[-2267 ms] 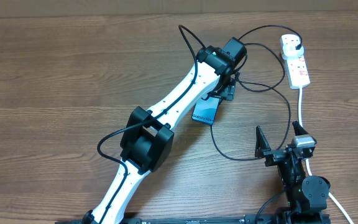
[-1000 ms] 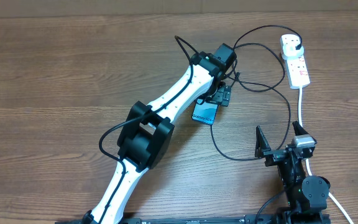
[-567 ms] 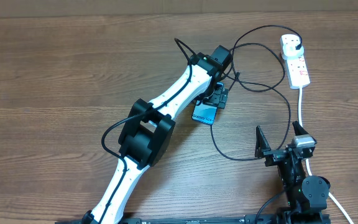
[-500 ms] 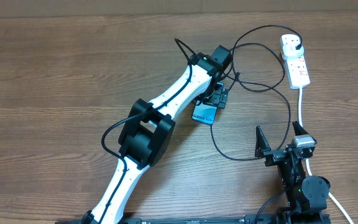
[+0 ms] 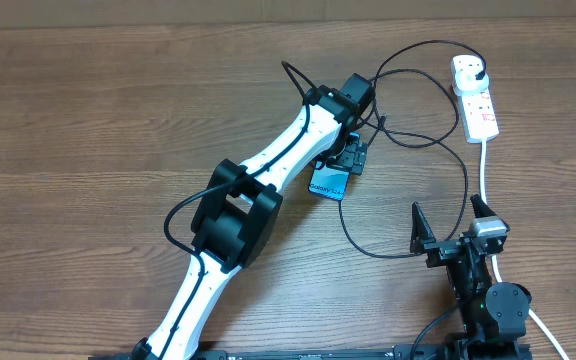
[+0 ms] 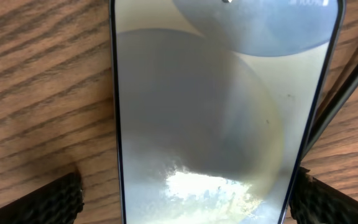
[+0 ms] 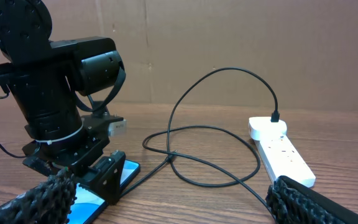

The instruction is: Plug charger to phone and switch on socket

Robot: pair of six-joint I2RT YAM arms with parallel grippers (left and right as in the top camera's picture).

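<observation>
A brown wood-grain table (image 5: pixel 88 120) runs back to a cardboard wall (image 7: pixel 229 37) at its far edge. The far left of the tabletop is bare wood; the phone, charger and socket crowd the right half.

The phone (image 5: pixel 330 183) lies flat near the middle, its lettered short edge pointing toward the robot and sticking out from under the left gripper (image 5: pixel 353 155). That gripper hangs low over the phone with its jaws spread wide and nothing gripped. In the left wrist view the fingers (image 6: pixel 48 199) stand outside the phone's two long edges. A strip of wood shows on one side, while on the other the pad looks very close to the edge, though whether it touches cannot be told.

The charger (image 5: pixel 465 170) loops over the wood between the phone and the socket (image 5: pixel 476 100). One strand runs just beside the phone's long edge, and the black plug (image 5: pixel 481 72) sits in the socket's far end. The socket lies near the right edge, well apart from the phone.

The right gripper (image 5: pixel 450 222) sits near the front right, jaws fully apart and empty, with the white cord (image 5: pixel 484 165) running past it.
</observation>
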